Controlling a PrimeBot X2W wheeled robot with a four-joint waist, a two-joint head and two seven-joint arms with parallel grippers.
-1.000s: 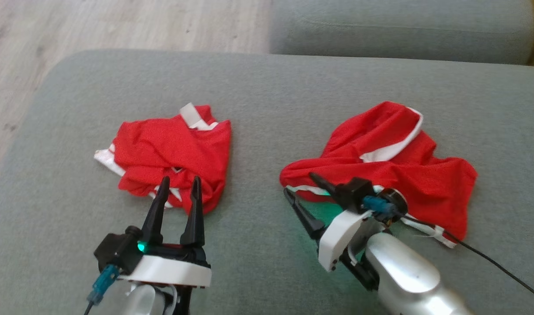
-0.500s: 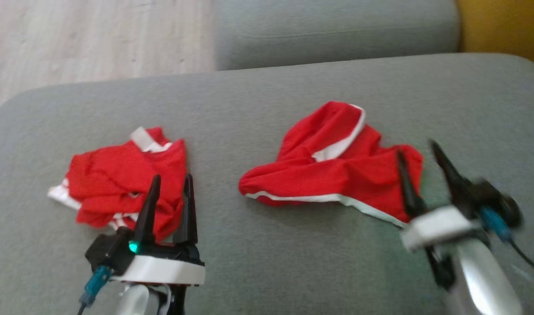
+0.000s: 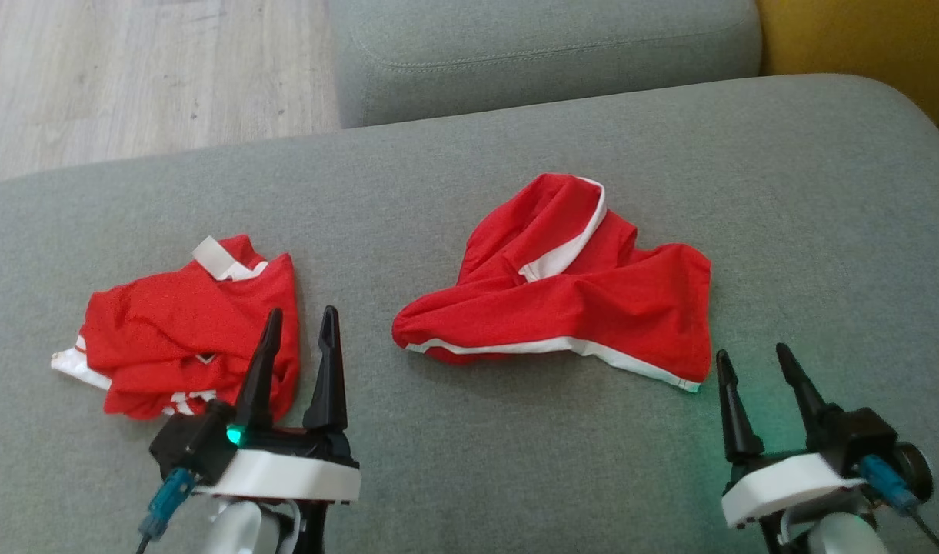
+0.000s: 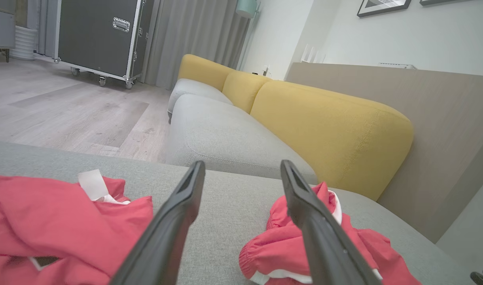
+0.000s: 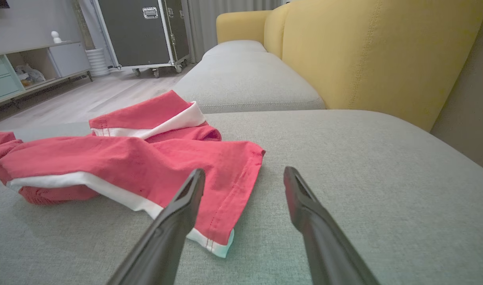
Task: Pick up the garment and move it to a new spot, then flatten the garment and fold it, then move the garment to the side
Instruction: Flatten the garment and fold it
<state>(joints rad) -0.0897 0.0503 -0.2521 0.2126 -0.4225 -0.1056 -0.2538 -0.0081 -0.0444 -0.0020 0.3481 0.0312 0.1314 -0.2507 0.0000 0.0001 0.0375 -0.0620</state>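
Observation:
A crumpled red garment (image 3: pixel 561 308) with white trim lies in the middle of the grey sofa cushion (image 3: pixel 469 462); it also shows in the right wrist view (image 5: pixel 118 162) and the left wrist view (image 4: pixel 273 245). My right gripper (image 3: pixel 752 352) stands open just off the garment's near right corner, nothing between its fingers (image 5: pixel 244 170). My left gripper (image 3: pixel 302 312) is open too, hovering between this garment and a second bunched red garment (image 3: pixel 184 331) at the left (image 4: pixel 59 221). Its fingers (image 4: pixel 242 163) are empty.
Another grey seat cushion (image 3: pixel 538 54) adjoins the far edge, with a yellow backrest (image 3: pixel 861 46) at the right. Wooden floor (image 3: pixel 131 69) lies beyond the far left edge. A wheeled black case (image 4: pixel 99 35) stands across the room.
The head camera has turned, shifting the whole picture left. My right gripper has drawn back from over the middle garment's near edge to its near right corner. The left gripper has moved a little to the right.

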